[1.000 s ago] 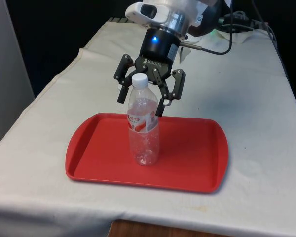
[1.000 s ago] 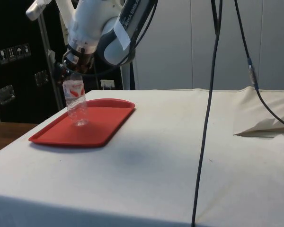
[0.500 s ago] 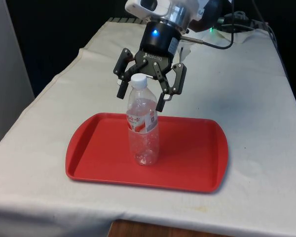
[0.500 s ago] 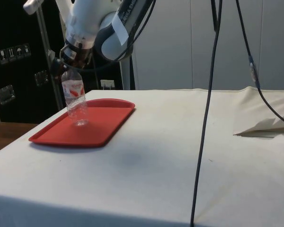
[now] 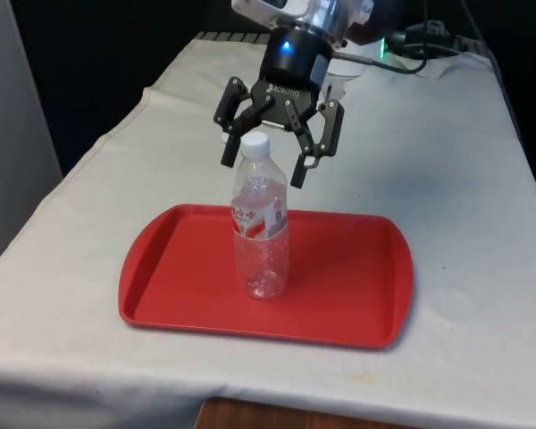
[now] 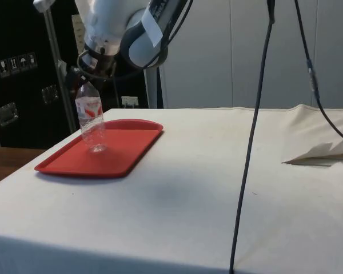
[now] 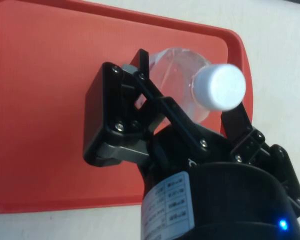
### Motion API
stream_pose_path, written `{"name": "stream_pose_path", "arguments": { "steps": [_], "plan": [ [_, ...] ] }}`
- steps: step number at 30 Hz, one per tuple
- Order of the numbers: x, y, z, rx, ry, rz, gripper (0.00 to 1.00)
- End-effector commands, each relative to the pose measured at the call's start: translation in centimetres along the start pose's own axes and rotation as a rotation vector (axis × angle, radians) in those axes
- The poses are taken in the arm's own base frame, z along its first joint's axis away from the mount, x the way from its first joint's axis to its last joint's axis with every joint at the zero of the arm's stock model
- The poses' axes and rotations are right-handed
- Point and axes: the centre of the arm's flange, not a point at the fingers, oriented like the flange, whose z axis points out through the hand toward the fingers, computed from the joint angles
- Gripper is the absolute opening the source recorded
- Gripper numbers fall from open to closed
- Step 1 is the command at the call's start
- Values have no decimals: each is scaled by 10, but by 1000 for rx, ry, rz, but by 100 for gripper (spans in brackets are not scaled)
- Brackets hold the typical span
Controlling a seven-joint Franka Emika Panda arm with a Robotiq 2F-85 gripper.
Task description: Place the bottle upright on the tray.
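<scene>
- Bottle [image 5: 261, 223] stands upright on the red tray [image 5: 179, 268], near the tray's middle, a bit toward the front view's left.
- Clear plastic, white cap [image 5: 254, 143], red-and-white label [image 5: 255, 219] around the upper body. Looks empty.
- Gripper [image 5: 263, 172] is spread wide, holding nothing. Fingers [image 5: 302, 170] straddle the cap and neck with a clear gap on both sides; no contact.
- Fingertips sit at about shoulder level of the bottle, above the label.
- Side view agrees: bottle [image 6: 90, 123] vertical on the tray [image 6: 117, 157], base flat on the tray floor, gripper [image 6: 84, 77] just over its top.
- Wrist view: cap [image 7: 220, 87] sits between the two fingers [image 7: 117, 107], off-centre toward one of them; tray [image 7: 45, 100] underneath.
- Tray lies flat on the white cloth [image 5: 447, 179], toward the table's near end in the front view.
- Black cable [image 6: 251, 137] hangs down in the side view's foreground, well apart from the tray.
</scene>
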Motion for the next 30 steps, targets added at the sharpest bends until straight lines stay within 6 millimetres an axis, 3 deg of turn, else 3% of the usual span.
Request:
{"name": "stream_pose_path", "arguments": {
  "steps": [1,18,30],
  "plan": [
    [-1,1,-4,-1,5,1,100],
    [-5,7,-28,19,-13,14,100],
    [21,16,-51,10,-7,36,100]
  ]
}}
